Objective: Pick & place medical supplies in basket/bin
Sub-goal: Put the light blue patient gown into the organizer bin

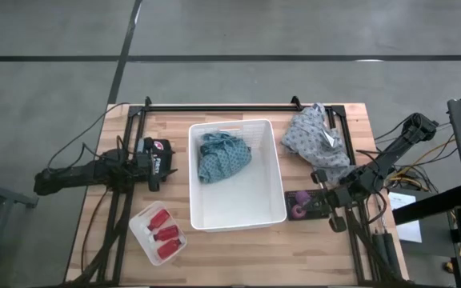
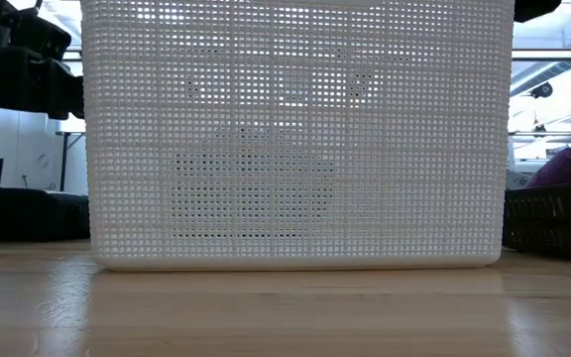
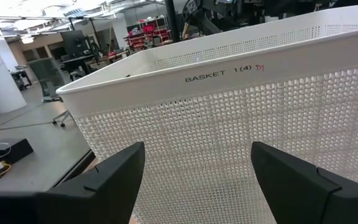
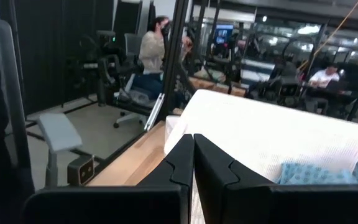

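The large white basket (image 1: 236, 173) stands mid-table and fills the low view (image 2: 295, 129). The teal cloth (image 1: 222, 156) lies bunched in its far end and also shows in the right wrist view (image 4: 319, 173). The grey cloth (image 1: 317, 140) lies on the table at the far right. Red bottles (image 1: 163, 234) lie in the small translucent tray (image 1: 144, 240) at the near left. A purple roll (image 1: 298, 210) sits in the flat black tray (image 1: 294, 194). My left gripper (image 1: 169, 164) is open and empty, facing the basket's left wall (image 3: 229, 124). My right gripper (image 1: 317, 192) is shut and empty (image 4: 193, 168), over the black tray, pointing at the basket.
A black frame (image 1: 238, 107) runs along the table's far edge and down both sides. The black tray also shows at the right of the low view (image 2: 553, 223). Bare wood lies in front of the basket (image 1: 238, 252). People sit in the room beyond (image 4: 153, 46).
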### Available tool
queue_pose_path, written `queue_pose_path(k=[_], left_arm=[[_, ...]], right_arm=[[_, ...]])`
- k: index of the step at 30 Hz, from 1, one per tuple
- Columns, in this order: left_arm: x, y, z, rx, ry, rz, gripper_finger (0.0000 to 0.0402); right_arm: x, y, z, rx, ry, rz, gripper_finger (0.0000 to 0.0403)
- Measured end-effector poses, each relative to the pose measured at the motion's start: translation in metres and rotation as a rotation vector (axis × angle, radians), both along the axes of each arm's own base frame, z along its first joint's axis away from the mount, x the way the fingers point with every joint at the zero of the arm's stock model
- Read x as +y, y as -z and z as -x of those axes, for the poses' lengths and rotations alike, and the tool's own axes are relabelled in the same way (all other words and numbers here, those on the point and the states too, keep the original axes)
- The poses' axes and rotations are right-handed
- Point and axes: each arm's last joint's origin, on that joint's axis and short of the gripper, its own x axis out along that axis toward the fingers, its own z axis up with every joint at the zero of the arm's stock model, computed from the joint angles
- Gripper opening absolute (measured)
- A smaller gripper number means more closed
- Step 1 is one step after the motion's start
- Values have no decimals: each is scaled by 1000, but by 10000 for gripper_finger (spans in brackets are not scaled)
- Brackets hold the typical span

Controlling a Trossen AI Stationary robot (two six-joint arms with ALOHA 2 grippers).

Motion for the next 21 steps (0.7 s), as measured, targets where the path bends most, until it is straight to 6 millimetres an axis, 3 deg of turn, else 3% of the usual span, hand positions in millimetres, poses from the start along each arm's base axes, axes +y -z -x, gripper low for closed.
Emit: queue_pose_path(k=[21], left_arm=[[0,0,0,1,0,0,299]], right_arm=[[-2,-9,0,-86,61,-20,8]])
